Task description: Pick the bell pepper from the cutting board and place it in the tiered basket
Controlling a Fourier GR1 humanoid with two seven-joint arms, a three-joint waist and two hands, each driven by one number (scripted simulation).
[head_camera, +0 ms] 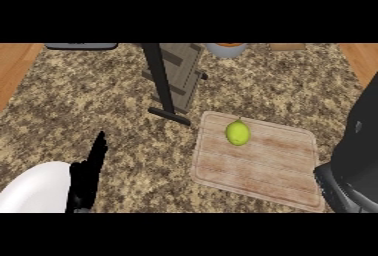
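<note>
A yellow-green bell pepper [237,133] lies on the far left part of a wooden cutting board [258,167], right of the counter's middle. The tiered basket [175,75] stands behind the board, with wooden slat shelves and a black post ending in a foot [169,116]. My left hand [87,172] is at the lower left with straight fingers pointing up, well left of the board and holding nothing. A big dark shape at the right edge is my right hand [359,160], just off the board's right side; its form is unclear.
The speckled stone counter [88,100] has wooden borders at left and right. Along the far edge sit a bowl [225,48], a small wooden item [286,47] and a grey object [81,46].
</note>
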